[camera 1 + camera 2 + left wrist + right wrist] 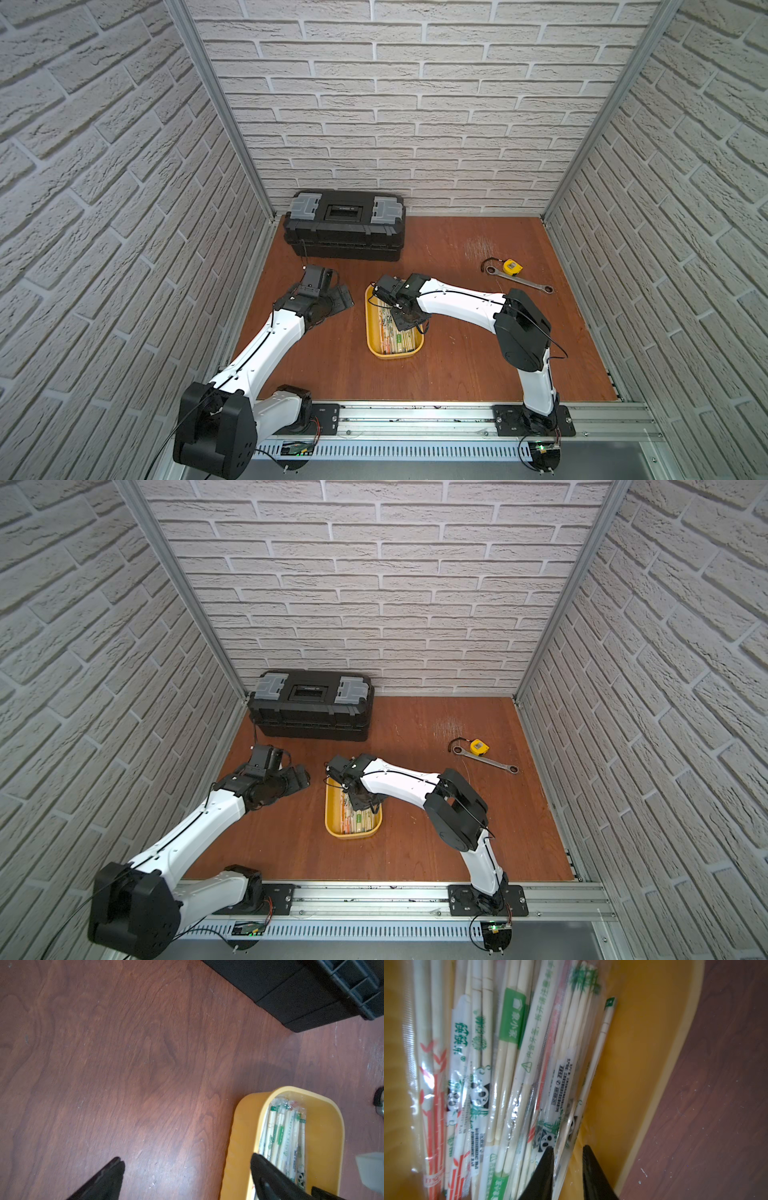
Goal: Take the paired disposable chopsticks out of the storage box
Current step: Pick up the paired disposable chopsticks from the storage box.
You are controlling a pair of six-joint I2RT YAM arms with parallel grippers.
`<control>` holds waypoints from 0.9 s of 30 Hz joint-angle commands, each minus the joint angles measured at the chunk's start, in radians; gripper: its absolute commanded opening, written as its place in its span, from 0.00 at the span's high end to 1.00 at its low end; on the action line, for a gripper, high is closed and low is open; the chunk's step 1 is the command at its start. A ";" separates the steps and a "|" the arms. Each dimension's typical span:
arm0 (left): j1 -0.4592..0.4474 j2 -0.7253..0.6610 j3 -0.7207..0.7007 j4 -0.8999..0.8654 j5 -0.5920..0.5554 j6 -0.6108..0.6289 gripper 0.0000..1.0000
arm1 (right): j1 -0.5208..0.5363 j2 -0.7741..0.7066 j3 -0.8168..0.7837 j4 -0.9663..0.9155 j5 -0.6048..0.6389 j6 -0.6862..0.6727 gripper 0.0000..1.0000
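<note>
The storage box, a shallow yellow tray, sits mid-table in both top views, also. Several paired disposable chopsticks in clear printed sleeves lie lengthwise in it, also. My right gripper is down inside the tray at the pile's outer side. Its jaws stand narrowly apart around the outermost sleeved pair. The sleeve touches one finger, and a gap of yellow shows before the other. My left gripper hovers wide open over bare wood beside the tray's wall, holding nothing.
A large black toolbox stands at the back left against the wall. A yellow tape measure and a metal wrench lie at the back right. Brick-patterned walls close in three sides; a rail runs along the front.
</note>
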 commanded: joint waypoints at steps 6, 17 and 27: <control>0.005 -0.021 -0.010 0.023 0.010 0.014 0.02 | 0.003 0.013 0.010 -0.016 0.035 0.008 0.76; 0.005 -0.026 -0.008 0.026 0.013 0.016 0.02 | -0.006 0.036 -0.016 0.010 0.018 0.014 0.77; 0.005 -0.027 0.003 0.018 0.016 0.019 0.02 | -0.011 0.013 -0.025 0.019 0.001 0.017 0.93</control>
